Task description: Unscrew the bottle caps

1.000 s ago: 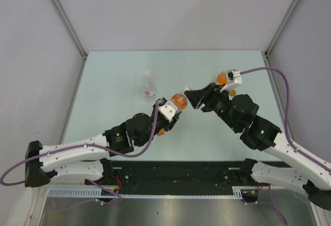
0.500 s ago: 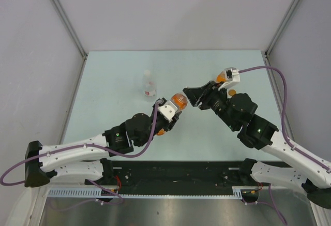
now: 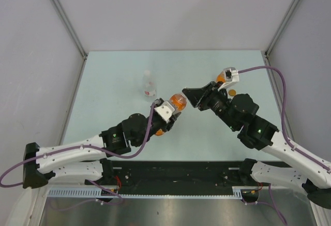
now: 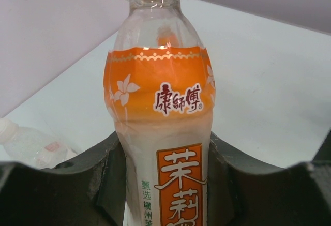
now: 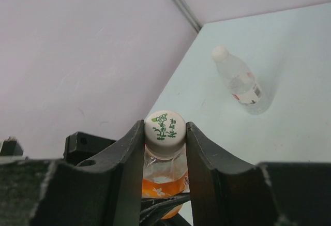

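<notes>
The tall plastic orange-drink bottle with its orange band label point(image 4: 160, 107) is held in the air at mid-frame in the top view, and both arms meet on it. The left gripper point(image 4: 165, 182) is clamped on its lower body, a dark finger pressing each side. The right gripper point(image 5: 165, 133) is pinched on the white round screw cap with green print point(image 5: 165, 126), touching both flanks. The turn should probably run about the neck's own axis, with no sideways pull, since the thin wall looks likely to buckle. The lower grip must be firm enough to stop the body spinning, yet not squeeze drink out once the seal breaks. The small clear plastic bottle point(image 5: 239, 78), upper right in the right wrist view, is well apart and capped.
</notes>
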You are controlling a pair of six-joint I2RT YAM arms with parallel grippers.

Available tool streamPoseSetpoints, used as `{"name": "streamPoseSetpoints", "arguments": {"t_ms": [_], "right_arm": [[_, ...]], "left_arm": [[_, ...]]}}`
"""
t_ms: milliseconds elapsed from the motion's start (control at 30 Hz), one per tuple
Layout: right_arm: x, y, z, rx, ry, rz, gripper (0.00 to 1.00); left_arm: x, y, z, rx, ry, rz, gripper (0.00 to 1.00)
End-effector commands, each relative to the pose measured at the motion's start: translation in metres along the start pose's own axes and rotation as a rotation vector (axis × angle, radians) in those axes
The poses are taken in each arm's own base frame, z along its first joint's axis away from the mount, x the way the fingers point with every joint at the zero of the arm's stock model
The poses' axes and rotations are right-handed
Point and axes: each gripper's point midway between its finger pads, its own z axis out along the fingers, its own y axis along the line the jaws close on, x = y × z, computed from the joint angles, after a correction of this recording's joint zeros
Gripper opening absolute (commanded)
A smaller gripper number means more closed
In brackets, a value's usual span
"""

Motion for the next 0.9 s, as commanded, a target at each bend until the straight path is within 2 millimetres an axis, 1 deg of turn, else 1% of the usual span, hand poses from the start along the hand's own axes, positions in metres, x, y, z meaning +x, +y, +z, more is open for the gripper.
{"name": "streamPoseSetpoints", "arguments": {"t_ms": [0,33,67,100,133,167,200,233,267,300,333,367,400,433,467,500,533,600,667,700,867], "right_arm": [[-0.02,0.027,-0.012,-0.163,-0.073,-0.103,0.0],[-0.027,0.032,-0.017,-0.201,-0.102,-0.117,0.0],[-0.027,0.035,-0.02,-0.229,-0.102,-0.136,0.0],[-0.021,0.038,-0.023,-0.284,-0.077,-0.167,0.0],[-0.023,0.042,-0.025,-0.317,-0.082,-0.177,0.0],[-0.02,0.047,-0.028,-0.359,-0.066,-0.188,0.0],[-0.013,0.06,-0.035,-0.455,-0.029,-0.201,0.0],[-0.012,0.059,-0.036,-0.478,-0.018,-0.215,0.0],[-0.009,0.063,-0.039,-0.513,-0.003,-0.221,0.0],[-0.003,0.072,-0.047,-0.595,0.025,-0.235,0.0],[0.0,0.074,-0.049,-0.623,0.039,-0.241,0.0],[0.003,0.078,-0.052,-0.657,0.051,-0.248,0.0],[0.009,0.084,-0.06,-0.722,0.082,-0.26,0.0],[0.011,0.087,-0.062,-0.747,0.093,-0.268,0.0],[0.017,0.091,-0.069,-0.796,0.124,-0.278,0.0],[0.018,0.094,-0.072,-0.826,0.133,-0.285,0.0],[0.021,0.096,-0.075,-0.851,0.149,-0.286,0.0],[0.028,0.099,-0.084,-0.92,0.191,-0.302,0.0],[0.035,0.102,-0.094,-0.988,0.233,-0.318,0.0],[0.037,0.104,-0.098,-1.012,0.245,-0.325,0.0],[0.044,0.104,-0.11,-1.074,0.289,-0.344,0.0]], "left_arm": [[-0.056,-0.041,-0.031,0.303,-0.197,-0.096,0.0],[-0.06,-0.045,-0.036,0.346,-0.204,-0.102,0.0],[-0.065,-0.05,-0.042,0.391,-0.209,-0.127,0.0],[-0.078,-0.062,-0.051,0.504,-0.238,-0.132,0.0],[-0.079,-0.066,-0.055,0.547,-0.229,-0.142,0.0],[-0.084,-0.07,-0.059,0.595,-0.235,-0.161,0.0],[-0.091,-0.076,-0.067,0.674,-0.244,-0.183,0.0],[-0.096,-0.078,-0.072,0.719,-0.254,-0.194,0.0],[-0.101,-0.076,-0.074,0.745,-0.255,-0.225,0.0],[-0.102,-0.086,-0.087,0.851,-0.257,-0.229,0.0],[-0.109,-0.087,-0.092,0.895,-0.283,-0.237,0.0],[-0.11,-0.084,-0.093,0.921,-0.27,-0.281,0.0],[-0.11,-0.087,-0.096,0.971,-0.262,-0.297,0.0],[-0.115,-0.092,-0.105,1.048,-0.281,-0.289,0.0],[-0.115,-0.092,-0.108,1.086,-0.263,-0.322,0.0],[-0.117,-0.094,-0.107,1.12,-0.267,-0.324,0.0],[-0.116,-0.098,-0.115,1.186,-0.243,-0.338,0.0],[-0.121,-0.101,-0.119,1.242,-0.252,-0.334,0.0],[-0.119,-0.104,-0.123,1.306,-0.22,-0.352,0.0],[-0.123,-0.105,-0.126,1.332,-0.234,-0.355,0.0],[-0.13,-0.103,-0.129,1.36,-0.252,-0.343,0.0]]}}
